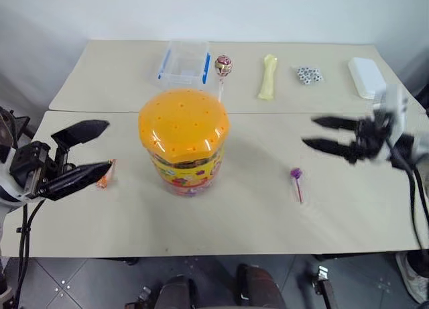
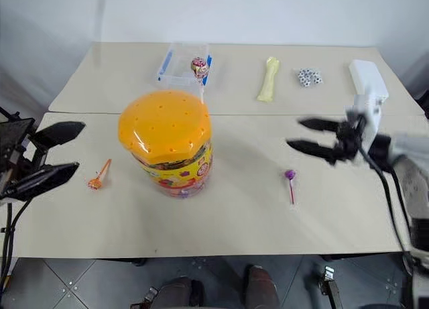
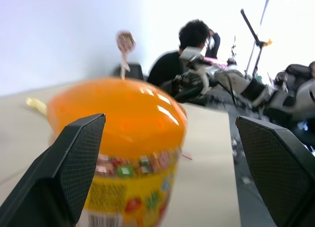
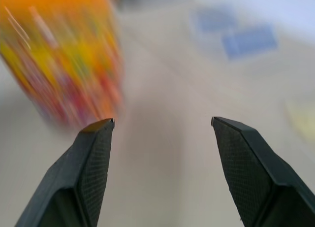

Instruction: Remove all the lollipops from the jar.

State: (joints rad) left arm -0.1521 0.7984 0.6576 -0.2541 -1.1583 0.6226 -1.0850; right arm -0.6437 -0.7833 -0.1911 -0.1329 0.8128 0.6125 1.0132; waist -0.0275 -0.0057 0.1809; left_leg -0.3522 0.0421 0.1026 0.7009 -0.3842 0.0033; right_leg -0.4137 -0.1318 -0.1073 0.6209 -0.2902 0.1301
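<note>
The jar [image 1: 184, 148] stands mid-table, a clear tub with a domed orange lid and a colourful label. One lollipop [image 1: 223, 66] in a pink patterned wrapper sticks upright from the far side of its lid. A purple lollipop [image 1: 295, 175] lies on the table to the jar's right. An orange lollipop [image 1: 104, 179] lies to its left. My left gripper [image 1: 106, 147] is open and empty, left of the jar and well above the orange lollipop. My right gripper [image 1: 310, 132] is open and empty, hovering right of the jar, up and to the right of the purple lollipop.
Along the far side of the table sit a clear box with blue clips [image 1: 184, 64], a pale yellow bone-shaped thing [image 1: 268, 78], a small heap of dice [image 1: 309, 75] and a white box [image 1: 365, 76]. A person [image 3: 189, 40] sits beyond the table.
</note>
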